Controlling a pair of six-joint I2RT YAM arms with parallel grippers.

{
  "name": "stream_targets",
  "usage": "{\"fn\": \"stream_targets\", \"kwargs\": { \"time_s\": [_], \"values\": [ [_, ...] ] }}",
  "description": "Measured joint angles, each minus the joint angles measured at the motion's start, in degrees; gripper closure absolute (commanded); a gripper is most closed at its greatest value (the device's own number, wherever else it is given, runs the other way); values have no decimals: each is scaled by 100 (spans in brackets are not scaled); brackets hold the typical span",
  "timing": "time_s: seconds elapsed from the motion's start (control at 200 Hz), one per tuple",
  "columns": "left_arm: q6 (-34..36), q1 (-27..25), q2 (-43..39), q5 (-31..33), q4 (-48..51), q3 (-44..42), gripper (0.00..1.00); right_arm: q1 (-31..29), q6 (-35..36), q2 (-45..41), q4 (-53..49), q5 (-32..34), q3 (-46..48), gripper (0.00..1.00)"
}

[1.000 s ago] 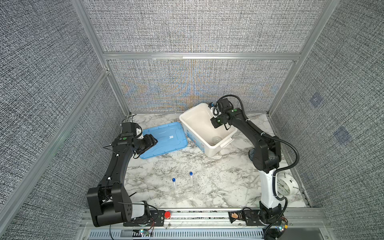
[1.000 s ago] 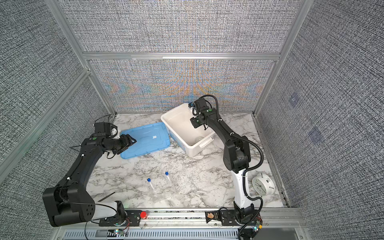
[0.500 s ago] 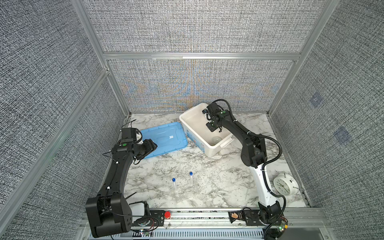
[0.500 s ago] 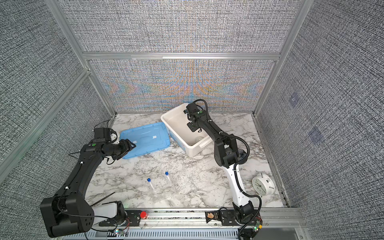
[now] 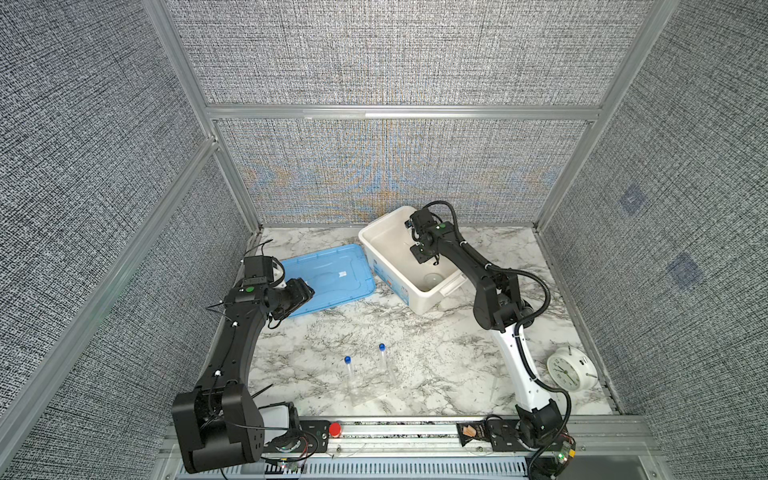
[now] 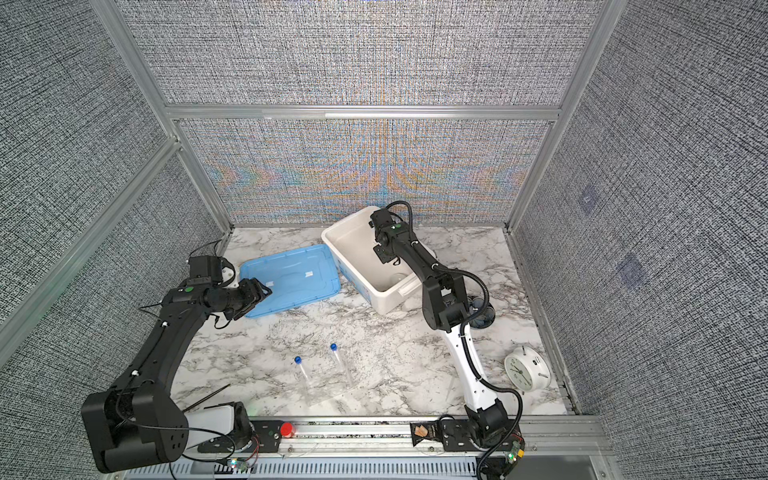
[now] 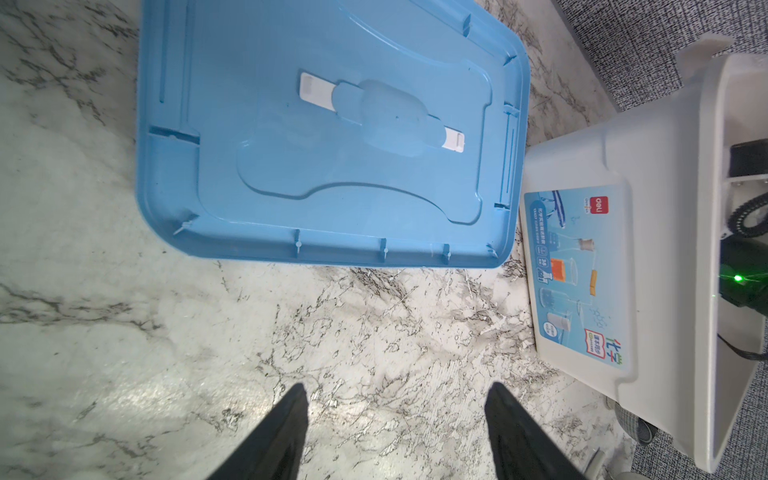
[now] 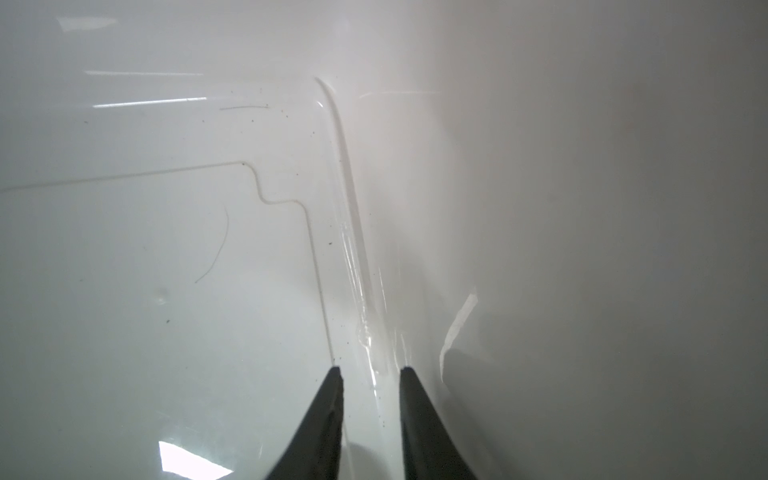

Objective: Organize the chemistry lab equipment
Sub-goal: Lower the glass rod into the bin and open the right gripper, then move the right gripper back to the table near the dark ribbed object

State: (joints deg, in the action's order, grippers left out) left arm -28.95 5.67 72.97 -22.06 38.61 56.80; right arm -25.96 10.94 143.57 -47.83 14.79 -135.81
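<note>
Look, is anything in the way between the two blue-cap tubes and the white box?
Nothing visible blocks it. The tubes lie on the marble, the white box stands open, its blue lid lies beside it. Only the right tool reaches inside the box.

Robotics lab test cell. Grey woven wall panels (image 5: 374,62) in aluminium framing (image 5: 399,112) enclose a marble-print worktop (image 5: 436,332). Two black arms with white lower links bolt to a front rail (image 5: 415,432) carrying a red button (image 5: 335,429); cabling (image 5: 547,295) runs exposed.
</note>
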Motion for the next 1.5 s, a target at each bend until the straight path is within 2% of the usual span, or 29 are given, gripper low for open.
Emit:
{"fn": "stream_targets", "kwargs": {
  "time_s": [0.225,0.37,0.675,0.79,0.9,1.05,1.195,1.331,1.501],
  "values": [
    [24,0,186,-37,-138,98,31,-2,-212,-1078,216,-52,643,67],
    [31,0,317,-39,-282,116,31,-7,-514,-2245,483,-173,1362,67],
    [-42,0,767,101,-802,407,32,138,-1412,-6004,1137,151,5088,67],
    [-229,0,999,289,-1084,411,32,238,-2076,-7053,1067,203,6146,66],
    [-446,-2,1121,435,-1346,337,32,225,-2791,-7812,1029,-70,7326,64],
    [-621,-2,1110,704,-1493,251,32,273,-3880,-8430,938,-356,8964,61],
    [-669,-2,1016,870,-1550,188,32,540,-4527,-8616,887,-431,9814,60],
    [-732,-2,988,966,-1587,94,32,837,-4625,-8483,955,-422,10109,60],
    [-774,-2,986,1010,-1578,122,32,1244,-4446,-7840,1237,-356,10183,58]
  ]
}}
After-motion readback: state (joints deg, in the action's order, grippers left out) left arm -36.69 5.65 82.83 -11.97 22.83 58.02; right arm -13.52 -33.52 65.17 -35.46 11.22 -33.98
